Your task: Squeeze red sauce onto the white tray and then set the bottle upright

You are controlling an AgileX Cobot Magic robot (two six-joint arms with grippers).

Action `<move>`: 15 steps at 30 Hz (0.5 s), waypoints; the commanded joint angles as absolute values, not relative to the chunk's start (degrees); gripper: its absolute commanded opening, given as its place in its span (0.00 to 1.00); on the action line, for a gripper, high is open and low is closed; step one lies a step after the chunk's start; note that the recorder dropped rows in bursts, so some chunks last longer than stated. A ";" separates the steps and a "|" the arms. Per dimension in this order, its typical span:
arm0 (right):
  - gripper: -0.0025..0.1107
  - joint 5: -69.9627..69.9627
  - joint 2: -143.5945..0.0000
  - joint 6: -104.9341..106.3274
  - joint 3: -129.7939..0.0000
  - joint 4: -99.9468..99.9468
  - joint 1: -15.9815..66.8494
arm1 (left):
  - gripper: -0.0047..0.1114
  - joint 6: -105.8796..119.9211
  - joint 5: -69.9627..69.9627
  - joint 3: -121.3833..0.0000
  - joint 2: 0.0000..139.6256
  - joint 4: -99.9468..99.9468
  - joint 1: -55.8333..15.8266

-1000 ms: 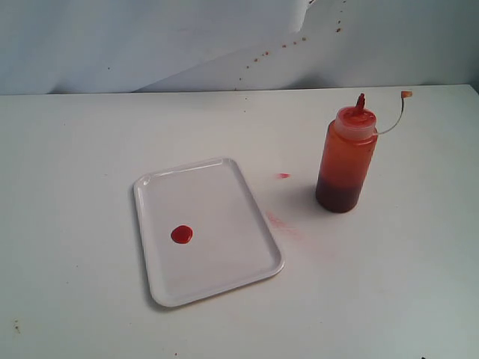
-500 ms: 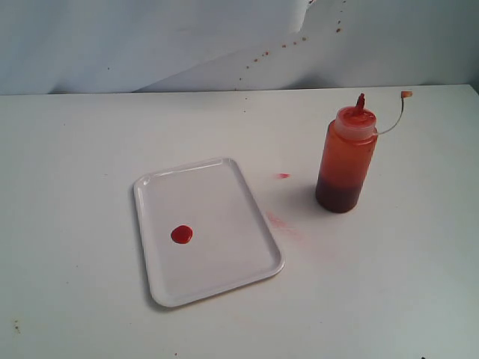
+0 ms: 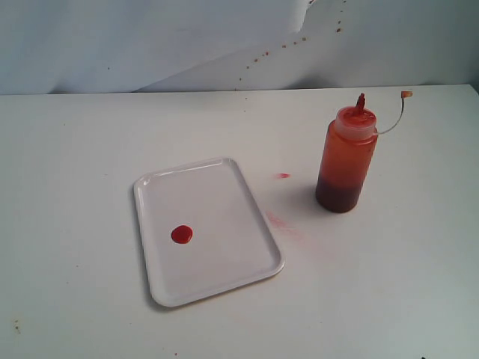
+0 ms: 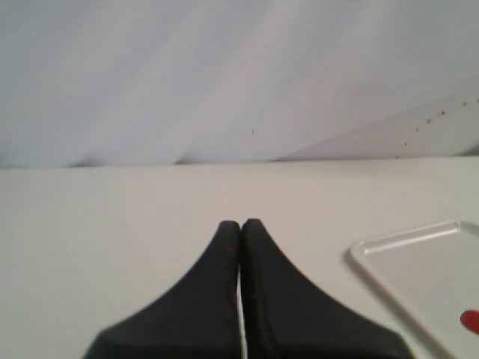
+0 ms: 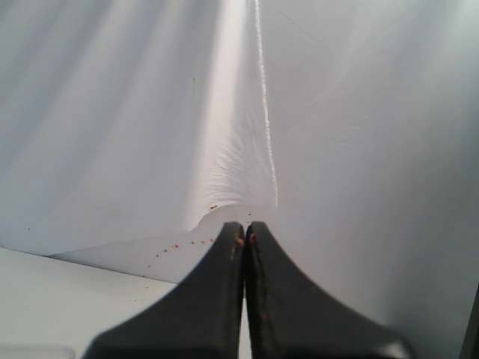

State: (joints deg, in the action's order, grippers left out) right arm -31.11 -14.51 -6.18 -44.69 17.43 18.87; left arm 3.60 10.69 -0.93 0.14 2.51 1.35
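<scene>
Nothing on the table has moved, though the left gripper has come down and is still moving, over the last second, and we read that as a table gone quiet; the bottle point(image 3: 346, 161) stands upright on the right of the table point(image 3: 90, 149), nozzle up, its small cap hanging out on the tether toward the far right; no gripper shows near it in the exterior view. We've got 1 round blob of red sauce point(image 3: 182, 234) on the white tray point(image 3: 224, 194), left of the tray's middle and toward its near edge; the tray lies left of the bottle, apart from it. Between the 2 we spot faint pink smears point(image 3: 283, 223) on the tabletop. Over to the arms; the left gripper point(image 4: 240, 224) is clenched with nothing between its jaws, a corner of the tray in its sight; the right gripper point(image 5: 244, 226) is clenched and empty too, facing the white backdrop point(image 5: 112, 112). For us both steps look done; sauce down, bottle standing; we judge the task complete.
</scene>
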 commanded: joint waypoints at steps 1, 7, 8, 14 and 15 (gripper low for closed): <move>0.02 -30.90 -14.27 -6.44 -44.72 17.66 18.85 | 0.04 3.86 12.25 0.00 0.00 1.96 1.38; 0.02 -30.90 -14.27 -6.44 -44.72 17.66 18.85 | 0.04 3.86 15.91 0.00 0.00 1.20 1.38; 0.02 -30.90 -14.27 -6.44 -44.72 17.66 18.85 | 0.04 3.86 16.38 0.00 0.00 0.90 1.38; 0.02 -30.90 -14.27 -6.44 -44.72 17.66 18.85 | 0.04 3.86 16.38 0.00 0.00 0.90 1.38; 0.02 -30.90 -14.27 -6.44 -44.72 17.66 18.85 | 0.04 3.86 16.38 0.00 0.00 0.90 1.38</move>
